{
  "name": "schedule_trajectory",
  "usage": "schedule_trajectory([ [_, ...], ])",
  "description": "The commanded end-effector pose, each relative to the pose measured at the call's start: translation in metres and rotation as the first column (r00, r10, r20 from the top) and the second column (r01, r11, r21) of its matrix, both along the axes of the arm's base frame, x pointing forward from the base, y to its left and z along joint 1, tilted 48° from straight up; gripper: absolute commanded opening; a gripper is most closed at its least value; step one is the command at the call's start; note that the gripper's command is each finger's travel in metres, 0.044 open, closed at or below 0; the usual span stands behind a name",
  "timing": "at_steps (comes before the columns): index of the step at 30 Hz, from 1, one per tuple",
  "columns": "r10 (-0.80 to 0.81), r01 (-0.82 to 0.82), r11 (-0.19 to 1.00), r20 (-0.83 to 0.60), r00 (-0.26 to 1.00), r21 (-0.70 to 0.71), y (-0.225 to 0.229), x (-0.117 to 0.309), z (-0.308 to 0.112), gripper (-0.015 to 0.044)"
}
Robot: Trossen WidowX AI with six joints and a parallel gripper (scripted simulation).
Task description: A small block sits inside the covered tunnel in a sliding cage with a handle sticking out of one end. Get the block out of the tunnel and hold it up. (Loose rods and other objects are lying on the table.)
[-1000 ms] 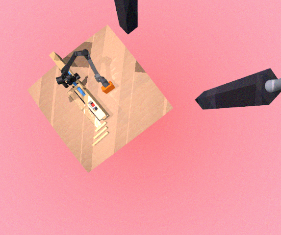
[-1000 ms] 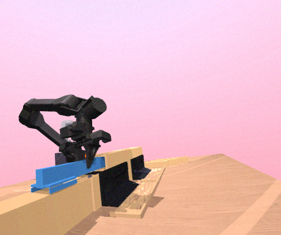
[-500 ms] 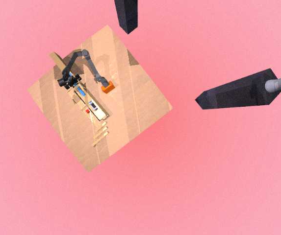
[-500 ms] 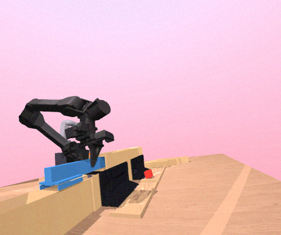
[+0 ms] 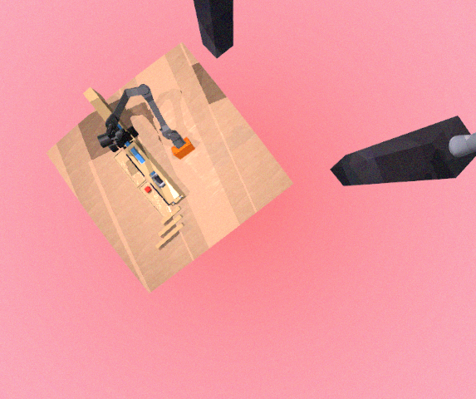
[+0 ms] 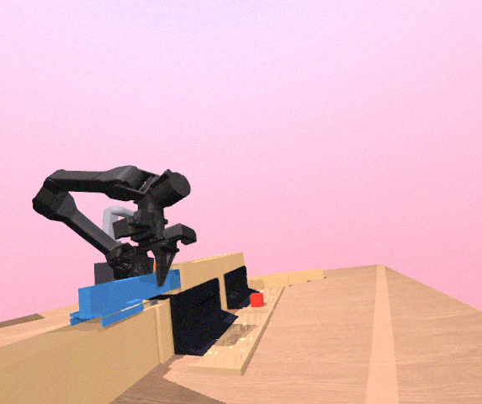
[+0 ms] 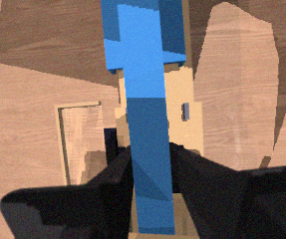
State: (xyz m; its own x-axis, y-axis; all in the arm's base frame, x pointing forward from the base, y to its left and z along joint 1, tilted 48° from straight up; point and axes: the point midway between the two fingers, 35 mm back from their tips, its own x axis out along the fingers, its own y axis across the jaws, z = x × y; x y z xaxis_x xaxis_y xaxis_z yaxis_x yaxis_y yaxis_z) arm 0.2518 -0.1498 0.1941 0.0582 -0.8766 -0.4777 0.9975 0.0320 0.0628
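My gripper (image 5: pixel 122 134) (image 6: pixel 161 284) (image 7: pixel 150 148) points downward, its two fingers pinching the blue handle (image 5: pixel 127 144) (image 6: pixel 123 289) (image 7: pixel 144 85) from opposite sides. The handle lies lengthwise above the pale rail (image 5: pixel 95 103) (image 6: pixel 66 360) (image 7: pixel 179 82), which leads to the tunnel (image 5: pixel 173 190) (image 6: pixel 210 263) (image 7: pixel 194 134). Dark openings line the tunnel's side, with two shallow trays next to them. The small red block (image 5: pixel 147 189) (image 6: pixel 256 300) is outside the tunnel, in the tray (image 5: pixel 157 201) (image 6: pixel 275 300) farther from my gripper; I am not touching it. Beyond the tunnel's far end, pale rods (image 5: pixel 171 236) (image 6: pixel 306 276) lie on the wooden table (image 5: pixel 212 206) (image 6: pixel 327 339) (image 7: pixel 33 45).
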Motion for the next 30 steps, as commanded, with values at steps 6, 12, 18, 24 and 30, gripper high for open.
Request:
schedule_trajectory([
  [6,0.001,-0.001,1.000,-0.001,1.000,0.000,0.000,0.000,0.000,0.0079],
  [12,0.002,-0.002,1.000,-0.003,1.000,0.005,0.003,0.001,0.002,0.0236],
  [18,0.007,-0.007,1.000,-0.017,1.000,0.029,0.020,0.004,0.018,0.0394],
  [24,0.007,-0.007,1.000,-0.023,1.000,0.030,0.014,0.004,0.027,0.0440],
  [30,0.009,-0.008,0.999,-0.023,1.000,0.035,-0.009,0.003,0.060,0.0440],
])
